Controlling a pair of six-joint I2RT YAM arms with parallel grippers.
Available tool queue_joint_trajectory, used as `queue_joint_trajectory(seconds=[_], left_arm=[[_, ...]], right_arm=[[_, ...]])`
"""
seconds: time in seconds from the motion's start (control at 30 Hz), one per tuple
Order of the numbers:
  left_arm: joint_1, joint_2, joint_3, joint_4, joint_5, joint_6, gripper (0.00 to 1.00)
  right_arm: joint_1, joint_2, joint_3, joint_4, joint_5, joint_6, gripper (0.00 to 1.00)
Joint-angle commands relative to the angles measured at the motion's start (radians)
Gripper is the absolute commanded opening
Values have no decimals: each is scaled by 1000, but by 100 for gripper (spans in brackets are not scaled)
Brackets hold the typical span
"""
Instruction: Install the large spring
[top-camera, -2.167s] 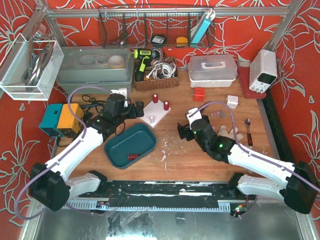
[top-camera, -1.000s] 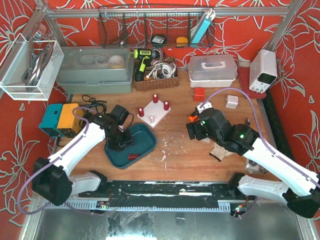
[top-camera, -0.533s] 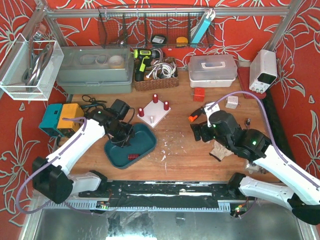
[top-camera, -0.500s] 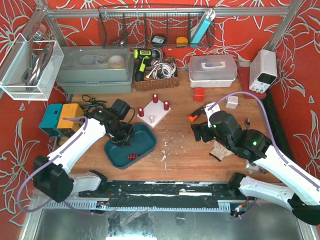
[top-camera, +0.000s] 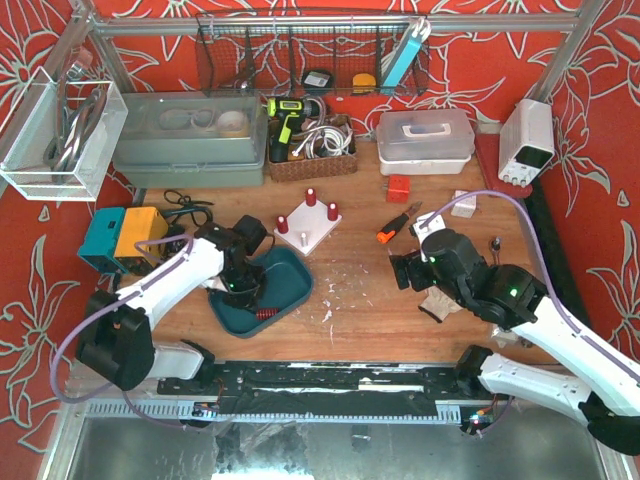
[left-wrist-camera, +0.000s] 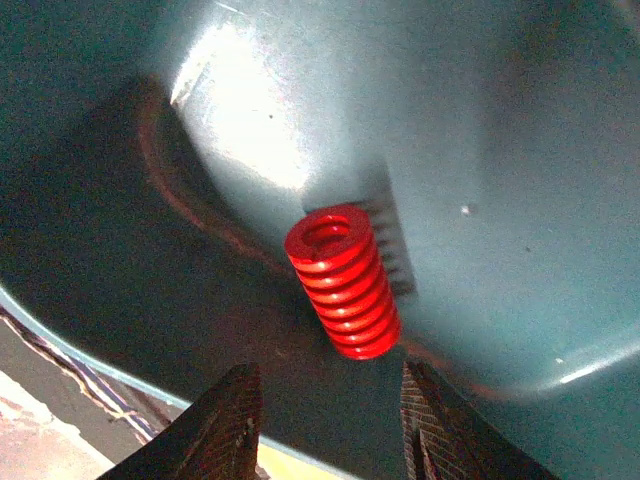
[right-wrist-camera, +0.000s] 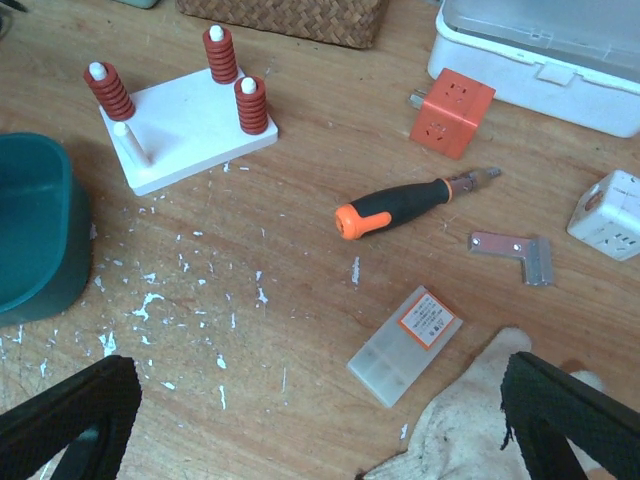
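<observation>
Left arm (top-camera: 170, 280), change: it has sunk lower into the teal tray (top-camera: 288, 285) than half a second ago, with the wrist now over the tray's left half.
Left fingers (left-wrist-camera: 228, 425): parted a moderate way and holding nothing. Both tips sit inside the tray, just short of the spring.
Large spring (left-wrist-camera: 343, 282): bright red, short and thick, with tightly stacked coils. One hollow end is turned up toward the wrist camera. It lies on its side on the tray floor by the tray's near wall, where the floor curves upward, and throws a ribbed shadow. It is in the same place as before.
Right arm (top-camera: 500, 290), change: it has drawn back, further right of the tray, uncovering the whole orange-and-black screwdriver (right-wrist-camera: 415, 203).
Right fingers (right-wrist-camera: 70, 405): spread wide and empty, raised over the counter (right-wrist-camera: 300, 300) right of the tray.
Glove (right-wrist-camera: 470, 430): pale and crumpled, well right of the tray, with a clear plastic case (right-wrist-camera: 405, 343) just beside it.
Peg board (right-wrist-camera: 180, 120): white, just beyond the tray's far right corner. Three pegs wear red springs, and the peg (right-wrist-camera: 128, 140) nearest the tray is bare.
</observation>
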Motion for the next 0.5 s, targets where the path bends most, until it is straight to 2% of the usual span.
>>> queue_joint_trajectory(seconds=[0.0, 0.47], left_arm=[[-5, 33, -23, -8, -1, -25, 44], [-5, 107, -82, 119, 15, 1, 50]], right_arm=[[-3, 8, -11, -23, 20, -4, 99], [-3, 30, 0, -25, 18, 3, 99]])
